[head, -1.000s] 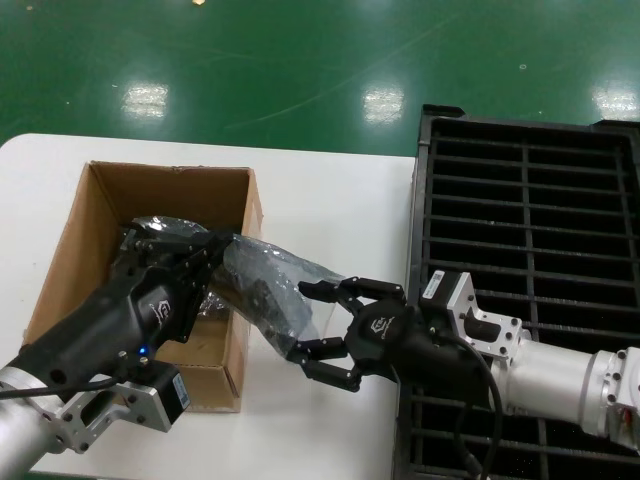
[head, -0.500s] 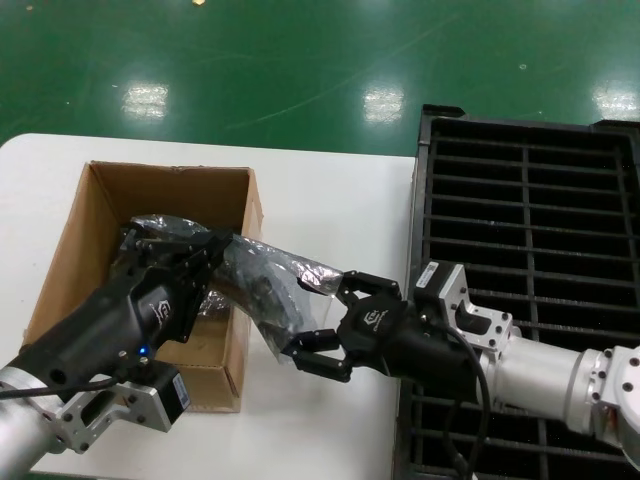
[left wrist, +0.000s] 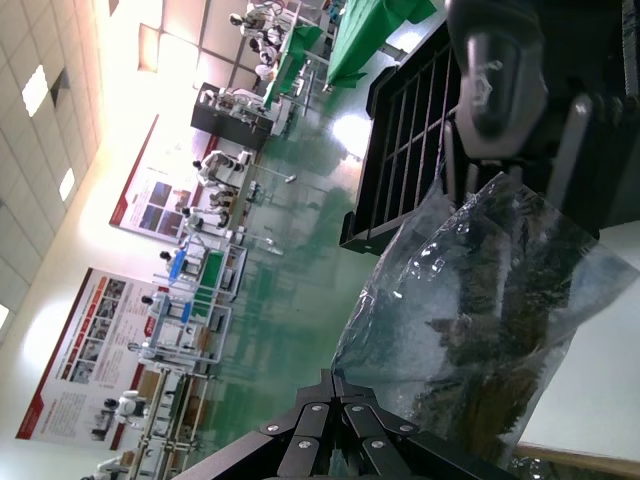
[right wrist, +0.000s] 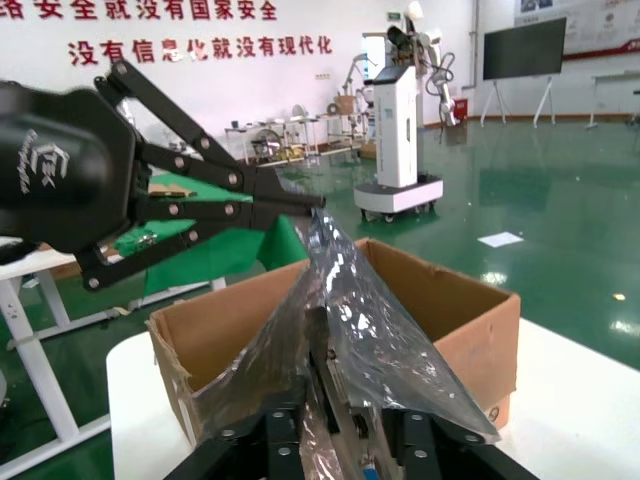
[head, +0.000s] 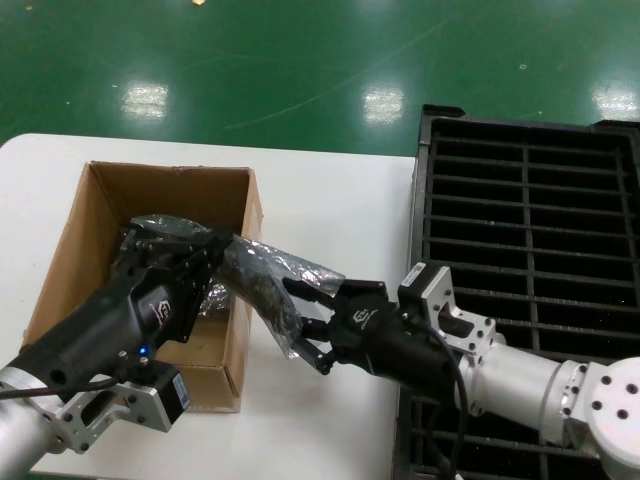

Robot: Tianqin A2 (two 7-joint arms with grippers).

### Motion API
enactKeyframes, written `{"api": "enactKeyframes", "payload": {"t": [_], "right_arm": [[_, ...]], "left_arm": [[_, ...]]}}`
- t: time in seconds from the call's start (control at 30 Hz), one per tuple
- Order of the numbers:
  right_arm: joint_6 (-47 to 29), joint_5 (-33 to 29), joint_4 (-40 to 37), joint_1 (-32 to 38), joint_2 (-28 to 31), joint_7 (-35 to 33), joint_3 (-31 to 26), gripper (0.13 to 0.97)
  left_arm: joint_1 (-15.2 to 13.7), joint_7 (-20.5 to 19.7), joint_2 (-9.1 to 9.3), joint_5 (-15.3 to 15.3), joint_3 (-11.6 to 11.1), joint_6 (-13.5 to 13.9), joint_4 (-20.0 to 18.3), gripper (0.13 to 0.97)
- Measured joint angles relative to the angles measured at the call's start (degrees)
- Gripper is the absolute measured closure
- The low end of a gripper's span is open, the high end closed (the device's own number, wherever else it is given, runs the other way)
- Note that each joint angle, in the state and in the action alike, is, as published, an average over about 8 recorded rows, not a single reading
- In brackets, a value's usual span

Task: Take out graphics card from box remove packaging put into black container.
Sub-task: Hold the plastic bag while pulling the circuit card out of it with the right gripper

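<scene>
Left gripper (head: 205, 250) pinched shut on upper end of anti-static bag (head: 265, 285), just above right wall of cardboard box (head: 240, 330); fingertips (left wrist: 335, 385) meeting on bag edge in left wrist view. Left arm lying over box's near half, wrist past box's near-left corner.

Right gripper (head: 305, 320) closing around lower, free end of same bag, fingers (head: 312, 296) above and below it, just right of box and over white table (head: 330, 200). Right arm reaching in from lower right, crossing near-left corner of black container (head: 530, 210).

Bag stretched at a slant between both grippers, high at box, lower toward right gripper, held off table. Dark flat shape of graphics card (head: 262, 298) showing through translucent plastic; same dark board (left wrist: 510, 330) seen inside bag from left wrist, and bag (right wrist: 360, 320) with card inside rising from right gripper's fingers toward left gripper (right wrist: 310, 203) in right wrist view. Card not out of packaging.

Box open-topped, on left part of table, more crinkled bagged items (head: 215, 298) inside beneath left gripper. Box (right wrist: 440, 310) directly behind bag in right wrist view.

Black container on right of table, ribbed slots in two columns, nothing visible in slots shown. Green floor (head: 300, 60) beyond table.
</scene>
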Motion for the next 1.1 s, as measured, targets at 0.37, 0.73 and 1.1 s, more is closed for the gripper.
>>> {"api": "enactKeyframes", "payload": {"t": [0.37, 0.73, 1.1], "right_arm": [[1.1, 0.1, -3.2, 0.4, -2.3, -1.2, 0.2, 0.871], [1.5, 0.8, -1.9, -0.3, -2.0, -1.9, 0.9, 0.936], [2.3, 0.0, -0.4, -1.7, -1.3, -0.5, 0.9, 0.952]], "left_arm": [[0.0, 0.0, 0.00, 0.0, 0.0, 0.0, 0.0, 0.957], [0.0, 0.0, 0.00, 0.0, 0.0, 0.0, 0.0, 0.957], [0.0, 0.0, 0.00, 0.0, 0.0, 0.0, 0.0, 0.957]]}}
